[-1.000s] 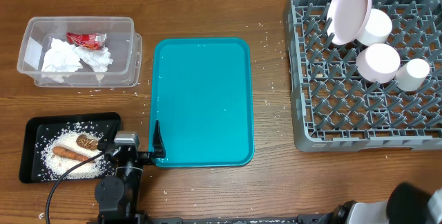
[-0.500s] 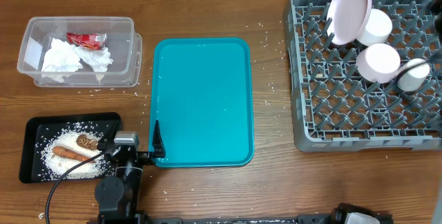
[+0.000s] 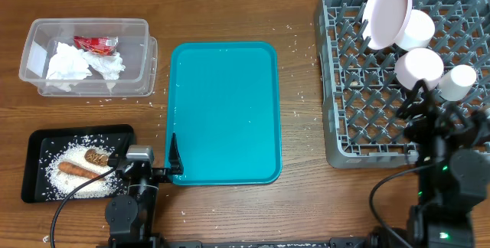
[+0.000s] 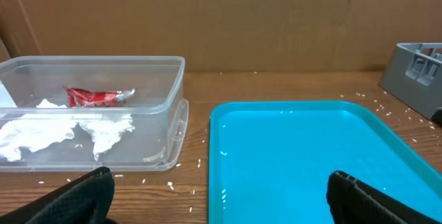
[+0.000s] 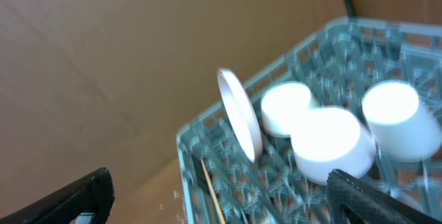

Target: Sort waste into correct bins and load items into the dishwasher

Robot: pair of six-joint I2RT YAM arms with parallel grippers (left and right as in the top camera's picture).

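Both open and empty, left gripper (image 3: 145, 159) parked at the teal tray (image 3: 222, 110), right gripper (image 3: 419, 102) over the rack (image 3: 367, 125) just beside cup (image 3: 459, 82) and bowl (image 3: 419, 68), napkin (image 3: 73, 63) binned in tub (image 3: 34, 57), so a careless swing could topple the leaning plate (image 3: 387, 12).

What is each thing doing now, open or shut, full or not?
left fingers, open, holding nothing
right fingers, open, holding nothing
clear tub, uncovered, holds napkin and wrapper
black tray, holds rice, carrot stick, biscuit
dish rack, loaded with white dishes
plate, standing on edge
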